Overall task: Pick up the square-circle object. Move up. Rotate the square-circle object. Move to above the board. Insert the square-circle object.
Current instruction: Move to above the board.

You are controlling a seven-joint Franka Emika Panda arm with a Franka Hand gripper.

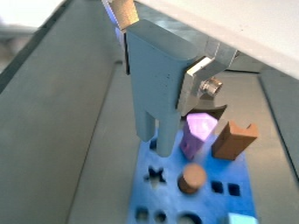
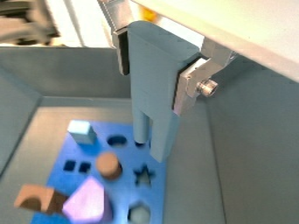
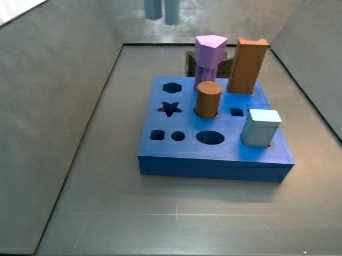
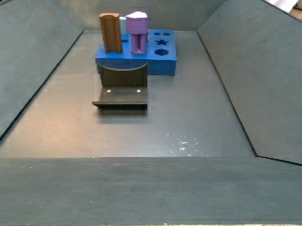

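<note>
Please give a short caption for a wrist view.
Gripper hangs empty above the board.

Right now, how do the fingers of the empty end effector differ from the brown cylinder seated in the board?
The tall pale grey-blue fingers of the end effector hang empty above the bright-blue board; the short brown cylinder already sits in the board. The fingers are flat-sided, and the cylinder round throughout. The cylinder stands upright.
</note>
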